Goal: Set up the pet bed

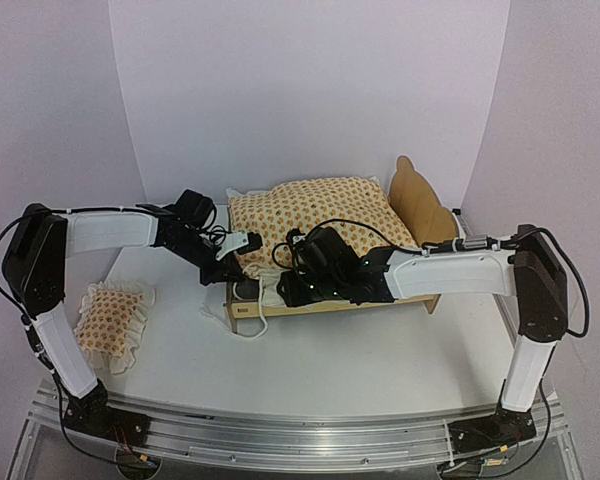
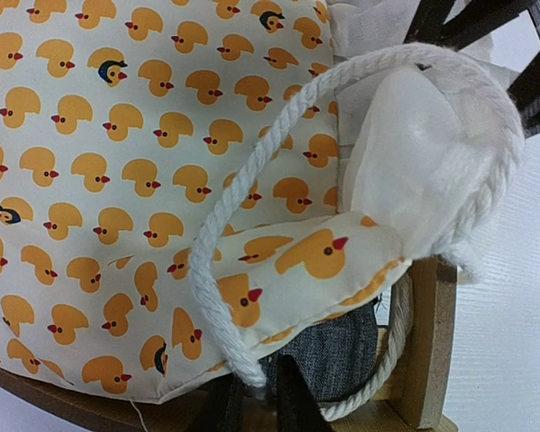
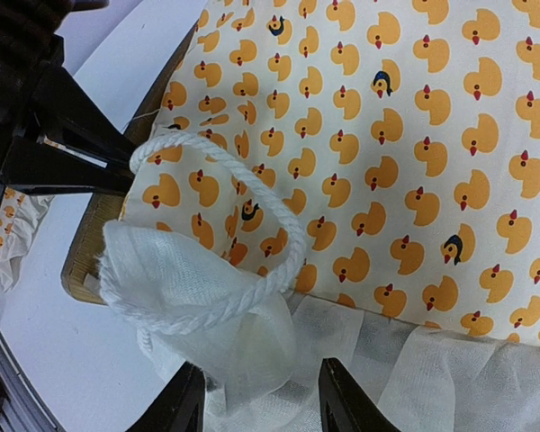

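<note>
Pinching the rope tie [image 2: 218, 216] at the cushion [image 2: 99, 180] corner, our left tool [image 2: 268, 400] is nearly pressed together; our right tool [image 3: 261, 400] stands spread over the cushion's ruffle [image 3: 450, 378]. Beneath the cushion, the pet bed [image 1: 420, 205] we judge light, stiff plywood, best gripped by a rail.

Left wrist view, contents:
- Cushion [image 2: 117, 180]: cream with an orange duck print, fills the left, near corner folded up.
- White rope tie [image 2: 203, 274]: loops over the white ruffle [image 2: 414, 153]. Its lower end meets the left tool [image 2: 256, 407]; grip unclear.
- Pet bed [image 2: 425, 342]: plywood rail, with the grey base panel [image 2: 333, 351] beneath the cushion corner.
- White worktop [image 2: 513, 342]: at right.
</note>
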